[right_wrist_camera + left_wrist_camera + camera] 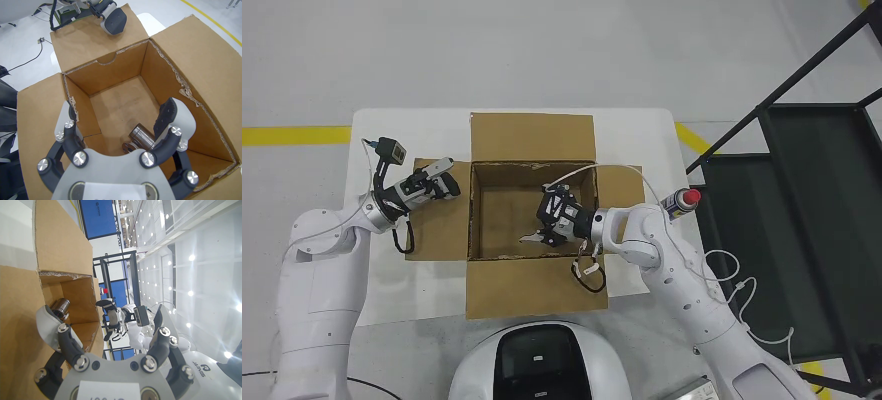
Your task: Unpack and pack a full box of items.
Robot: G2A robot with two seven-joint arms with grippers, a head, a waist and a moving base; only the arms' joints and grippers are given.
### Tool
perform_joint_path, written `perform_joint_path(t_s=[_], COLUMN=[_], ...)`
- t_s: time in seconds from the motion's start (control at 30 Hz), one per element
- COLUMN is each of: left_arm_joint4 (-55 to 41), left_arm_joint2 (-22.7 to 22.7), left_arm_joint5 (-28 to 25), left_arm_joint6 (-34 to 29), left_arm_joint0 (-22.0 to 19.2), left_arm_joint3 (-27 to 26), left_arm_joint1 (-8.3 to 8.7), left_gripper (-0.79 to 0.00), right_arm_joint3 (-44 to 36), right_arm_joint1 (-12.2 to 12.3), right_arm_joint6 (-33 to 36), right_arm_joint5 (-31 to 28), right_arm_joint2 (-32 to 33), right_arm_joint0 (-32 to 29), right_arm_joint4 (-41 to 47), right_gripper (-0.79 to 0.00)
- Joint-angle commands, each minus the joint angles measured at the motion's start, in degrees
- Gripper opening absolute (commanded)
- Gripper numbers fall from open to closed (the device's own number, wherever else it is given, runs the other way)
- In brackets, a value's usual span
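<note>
Box: I am seeing the box (532, 135) standing open on the table (392, 130). All four flaps are folding outward.
Cylinder: a metal cylinder (140, 136) with a flange at one end is lying on its side on the box floor. It is in the part under the right gripper (542, 215), and nothing is gripping it.
Right gripper: I am holding it over the right part of the opening, and it is pointing down into the box. Its fingers (168, 113) are standing wide apart with nothing between them. One pad is hanging just above the cylinder.
Left gripper: the left gripper (447, 182) is hovering over the left flap, outside the opening. Its fingers are also spreading apart and carrying nothing. I cannot tell if the lower finger is touching the flap.
Can: a spray can (679, 202) with a red cap is sitting just beside the right flap, apart from both grippers.
</note>
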Motion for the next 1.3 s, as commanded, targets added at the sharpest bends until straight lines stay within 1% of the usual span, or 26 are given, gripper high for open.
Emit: perform_joint_path(t_s=[0.0,0.17,0.33,0.4,0.5,0.63,0.8,1.2,1.27], left_arm_joint4=[0.0,0.0,0.0,0.0,0.0,0.0,0.0,0.0,0.0], left_arm_joint2=[0.0,0.0,0.0,0.0,0.0,0.0,0.0,0.0,0.0], left_arm_joint5=[0.0,0.0,0.0,0.0,0.0,0.0,0.0,0.0,0.0], left_arm_joint6=[0.0,0.0,0.0,0.0,0.0,0.0,0.0,0.0,0.0], left_arm_joint0=[0.0,0.0,0.0,0.0,0.0,0.0,0.0,0.0,0.0], left_arm_joint3=[0.0,0.0,0.0,0.0,0.0,0.0,0.0,0.0,0.0], left_arm_joint1=[0.0,0.0,0.0,0.0,0.0,0.0,0.0,0.0,0.0], left_gripper=[0.0,0.0,0.0,0.0,0.0,0.0,0.0,0.0,0.0], right_arm_joint3=[0.0,0.42,3.87,6.93,11.19,16.07,19.93,19.93,20.5], right_arm_joint1=[0.0,-0.02,0.1,0.09,0.01,-0.02,-0.27,-0.27,-0.29], right_arm_joint6=[0.0,-0.29,3.48,5.13,6.85,10.84,13.33,13.33,12.97], right_arm_joint5=[0.0,-0.84,-6.79,-9.39,-10.79,-14.39,-13.93,-13.93,-12.64], right_arm_joint2=[0.0,-0.51,-2.54,-3.2,-3.59,-5.18,-6.62,-6.62,-7.03], right_arm_joint0=[0.0,-0.12,5.08,7.44,11.12,14.96,17.91,17.91,17.59], right_arm_joint4=[0.01,0.96,-0.68,0.42,1.95,3.86,6.4,6.4,5.93], right_gripper=[0.0,0.0,0.0,0.0,0.0,0.0,0.0,0.0,0.0])
